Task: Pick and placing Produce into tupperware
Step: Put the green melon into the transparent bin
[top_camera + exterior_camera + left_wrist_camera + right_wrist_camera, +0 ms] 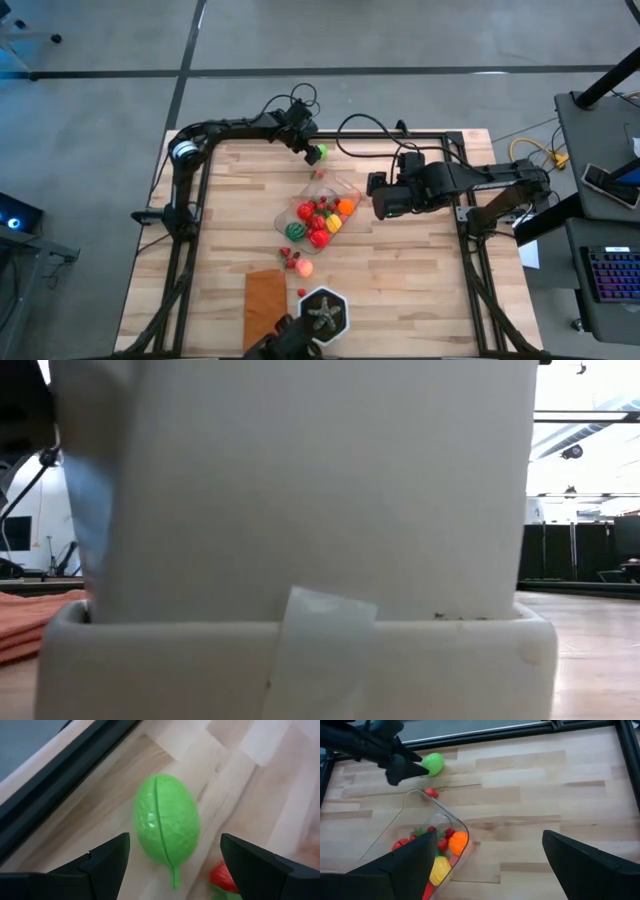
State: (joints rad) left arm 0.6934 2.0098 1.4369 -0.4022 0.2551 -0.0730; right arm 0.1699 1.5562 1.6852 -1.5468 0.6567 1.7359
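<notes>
- Wood table (400,290); tub (322,212) mid-table, already part-filled
- Left gripper (172,862) jaws apart, straddling green fruit (166,822) to grab it
- Right gripper (487,865) apart, empty, waiting beside tub

Right gripper (487,865) fingers spread over butcher-block wooden table (530,785); clear plastic tupperware (427,845) holds red, orange, yellow produce; left gripper (415,767) open at bright green fruit (434,763)

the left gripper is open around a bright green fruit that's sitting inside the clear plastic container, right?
Not quite. The bright green fruit lies on the wooden table, outside the clear plastic container. The open left gripper does straddle it, as the left wrist view and high view show.
</notes>
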